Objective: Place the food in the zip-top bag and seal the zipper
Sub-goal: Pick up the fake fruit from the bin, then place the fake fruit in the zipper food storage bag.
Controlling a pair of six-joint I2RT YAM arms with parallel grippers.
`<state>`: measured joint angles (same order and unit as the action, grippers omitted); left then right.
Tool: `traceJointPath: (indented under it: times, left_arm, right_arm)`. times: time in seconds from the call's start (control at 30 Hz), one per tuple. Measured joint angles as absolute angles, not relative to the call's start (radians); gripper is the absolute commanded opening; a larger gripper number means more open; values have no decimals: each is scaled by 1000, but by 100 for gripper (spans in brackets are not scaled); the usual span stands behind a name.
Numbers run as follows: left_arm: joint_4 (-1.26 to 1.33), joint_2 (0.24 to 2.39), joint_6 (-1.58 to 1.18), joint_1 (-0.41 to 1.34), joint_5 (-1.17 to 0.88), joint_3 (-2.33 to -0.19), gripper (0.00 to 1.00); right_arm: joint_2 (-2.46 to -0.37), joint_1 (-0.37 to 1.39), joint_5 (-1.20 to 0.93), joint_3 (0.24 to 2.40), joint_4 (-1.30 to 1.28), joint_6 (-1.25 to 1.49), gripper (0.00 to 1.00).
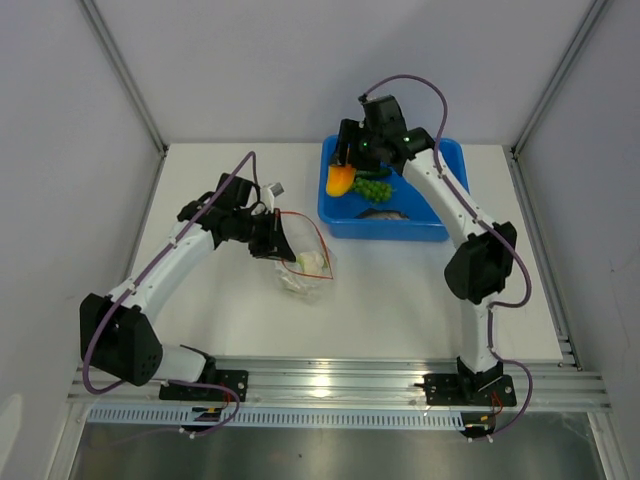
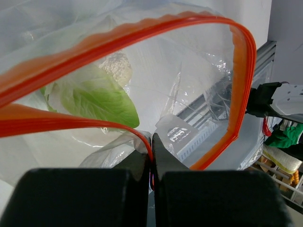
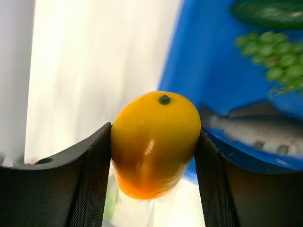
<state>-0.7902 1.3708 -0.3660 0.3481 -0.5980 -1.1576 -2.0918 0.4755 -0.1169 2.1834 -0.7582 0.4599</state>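
The clear zip-top bag (image 1: 303, 258) lies left of centre with its mouth held open. My left gripper (image 1: 270, 238) is shut on the orange-red zipper strip (image 2: 142, 142) at the mouth's edge. The white cauliflower with green leaves (image 2: 102, 92) lies inside the bag. My right gripper (image 1: 342, 172) is shut on the orange-yellow mango (image 3: 154, 142) and holds it above the left rim of the blue bin (image 1: 430, 228). The pea-like cluster (image 1: 374, 188) and the dark green cucumber (image 3: 270, 12) lie in the bin.
A grey toy fish (image 3: 255, 132) also lies in the blue bin. White walls close in the table at left, back and right. A metal rail (image 1: 340, 385) runs along the near edge by the arm bases.
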Motion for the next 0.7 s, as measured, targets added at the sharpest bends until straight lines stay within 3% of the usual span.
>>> traceJointPath:
  times: [0.37, 0.7]
  left_arm:
    - [-789, 1376, -376, 342, -629, -1159, 0]
    - [-791, 1420, -393, 330, -662, -1182, 1]
  right_arm:
    - [-1706, 720, -167, 1839, -620, 321, 0]
    - [-1629, 819, -145, 1761, -564, 236, 2]
